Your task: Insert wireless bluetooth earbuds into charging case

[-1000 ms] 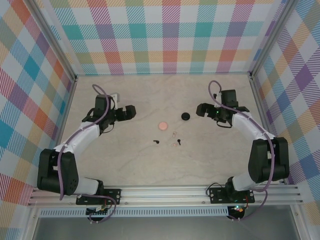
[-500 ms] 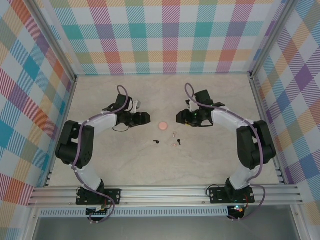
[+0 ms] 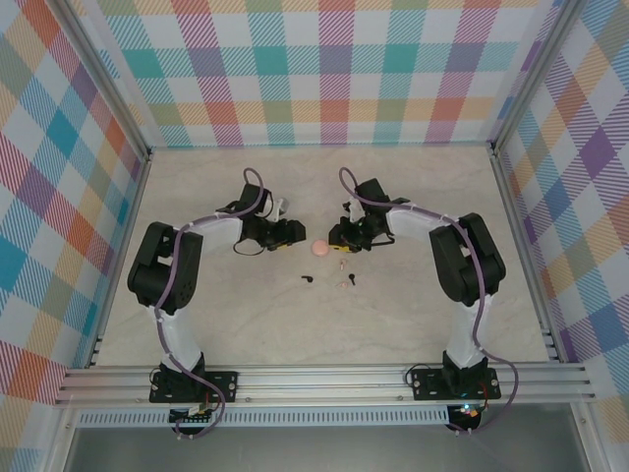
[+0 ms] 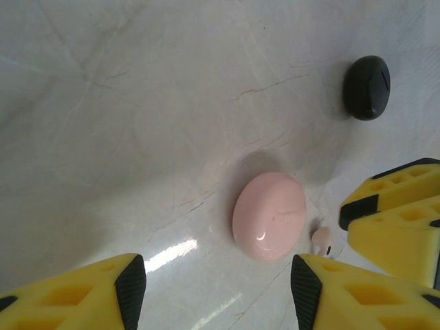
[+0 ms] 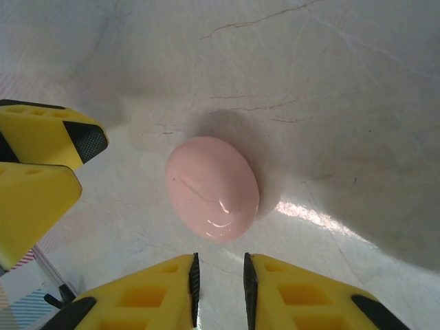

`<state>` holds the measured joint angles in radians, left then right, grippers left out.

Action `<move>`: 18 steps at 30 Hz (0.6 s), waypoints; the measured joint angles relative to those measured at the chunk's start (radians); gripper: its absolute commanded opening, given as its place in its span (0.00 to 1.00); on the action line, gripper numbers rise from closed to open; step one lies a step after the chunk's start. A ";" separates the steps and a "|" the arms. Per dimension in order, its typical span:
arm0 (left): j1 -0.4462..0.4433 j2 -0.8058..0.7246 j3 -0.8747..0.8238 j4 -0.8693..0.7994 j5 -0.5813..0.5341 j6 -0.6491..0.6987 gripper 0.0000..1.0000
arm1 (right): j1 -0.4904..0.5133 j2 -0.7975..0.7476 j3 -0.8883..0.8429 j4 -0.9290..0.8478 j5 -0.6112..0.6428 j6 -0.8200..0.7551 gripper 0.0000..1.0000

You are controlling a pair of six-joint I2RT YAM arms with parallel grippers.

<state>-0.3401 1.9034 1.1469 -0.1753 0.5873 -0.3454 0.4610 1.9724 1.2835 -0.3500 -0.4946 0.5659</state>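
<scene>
Pink case [image 4: 269, 215] sits dead ahead of your left claw [image 4: 216, 273], spread wide; your right claw [image 5: 220, 273], pinched narrow, faces it opposite.

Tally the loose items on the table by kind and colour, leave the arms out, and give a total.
Pink case: 1
Black case: 1
Black earbuds: 2
Pale earbuds: 2
Total: 6
</scene>
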 measured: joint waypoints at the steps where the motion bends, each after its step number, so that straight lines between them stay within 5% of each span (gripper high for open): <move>1: -0.003 0.007 0.005 0.002 0.004 -0.002 0.58 | 0.000 0.006 0.004 0.002 -0.001 0.003 0.27; 18: -0.043 0.079 0.042 0.002 0.064 -0.007 0.51 | 0.009 0.071 0.038 0.010 -0.020 0.029 0.25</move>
<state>-0.3832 1.9823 1.1893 -0.1738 0.6514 -0.3523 0.4698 2.0438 1.3216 -0.3405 -0.5148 0.5949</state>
